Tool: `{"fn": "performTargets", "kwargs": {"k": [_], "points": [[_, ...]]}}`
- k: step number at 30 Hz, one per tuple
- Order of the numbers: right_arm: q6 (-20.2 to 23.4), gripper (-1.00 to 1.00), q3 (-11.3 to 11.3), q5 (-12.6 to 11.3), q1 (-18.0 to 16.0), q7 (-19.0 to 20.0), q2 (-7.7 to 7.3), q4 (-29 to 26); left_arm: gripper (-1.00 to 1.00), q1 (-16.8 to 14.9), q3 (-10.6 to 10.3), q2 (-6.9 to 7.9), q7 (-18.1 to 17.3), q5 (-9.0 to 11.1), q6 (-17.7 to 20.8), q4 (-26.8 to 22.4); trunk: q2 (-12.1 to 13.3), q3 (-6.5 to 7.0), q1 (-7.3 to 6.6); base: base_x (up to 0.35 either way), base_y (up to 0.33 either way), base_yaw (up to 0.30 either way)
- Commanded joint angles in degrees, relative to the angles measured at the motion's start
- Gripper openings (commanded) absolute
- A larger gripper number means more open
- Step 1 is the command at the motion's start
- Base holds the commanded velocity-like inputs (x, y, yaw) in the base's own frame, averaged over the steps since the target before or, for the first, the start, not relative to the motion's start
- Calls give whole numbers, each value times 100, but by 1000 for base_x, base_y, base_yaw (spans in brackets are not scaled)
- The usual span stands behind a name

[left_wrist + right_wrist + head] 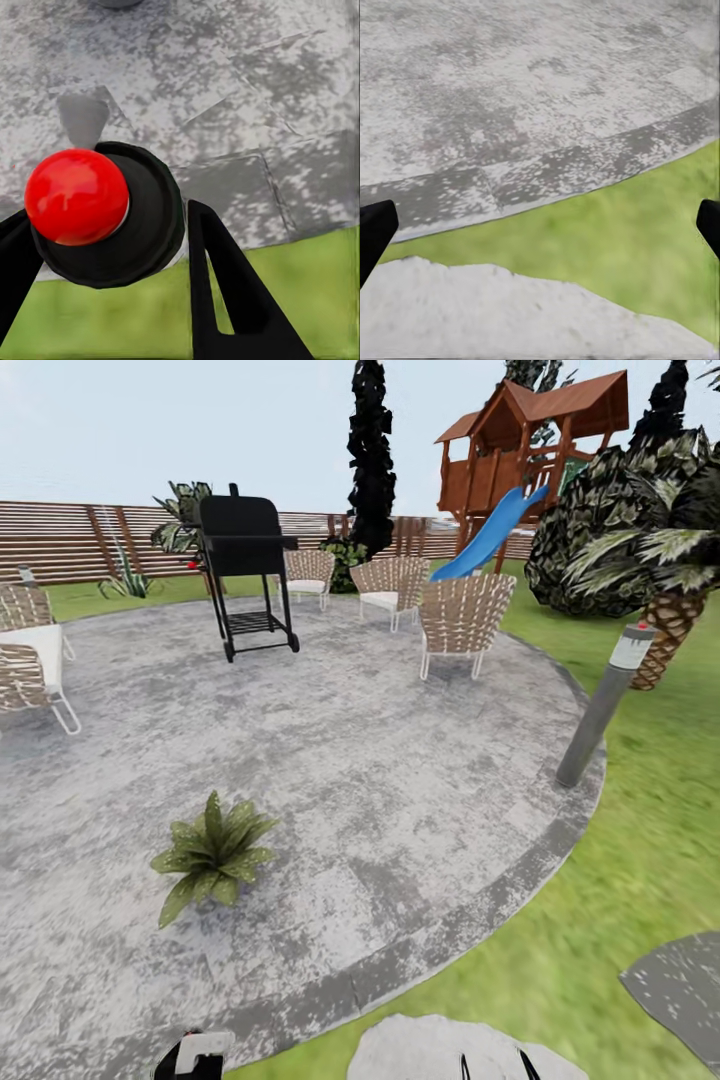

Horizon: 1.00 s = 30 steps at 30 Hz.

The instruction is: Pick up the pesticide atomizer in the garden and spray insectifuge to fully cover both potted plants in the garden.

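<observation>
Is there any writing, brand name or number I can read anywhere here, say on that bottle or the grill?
None can be read.
Bottle in the left gripper: red tip and dark body, no lettering in sight.
Grill: plain black, no marking.
Lamp post: grey, with small dark marks on a white band near the top.

The head camera looks forward and down across the patio (400, 760); both wrist cameras look closely down past each tool at its curved edge and lawn (622, 232).
</observation>
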Motion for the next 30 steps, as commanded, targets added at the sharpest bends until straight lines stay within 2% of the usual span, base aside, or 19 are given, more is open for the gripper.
{"fn": "performTargets", "kwargs": {"k": [1, 19, 24, 30], "points": [[-11, 100, -45, 61, -4, -25, -2, 4, -100, 40, -59, 2, 18, 52, -18, -22, -2, -4, -1, 0, 0, -300], [-11, 100, -42, 60, -4, -29, -10, 4, -100, 94, -59, -5, 17, 24, -20, 1, -2, -4, -1, 0, 0, -297], [-11, 100, -25, 100, -4, 3, 16, 4, -100, 95, -66, -6, 17, -6, -20, -6, -2, -4, -1, 0, 0, -62], [-11, 100, -27, 89, -4, -13, 10, 4, -100, 93, -67, -14, 17, -13, -20, -9, -2, -4, -1, 0, -230, -1]]}}
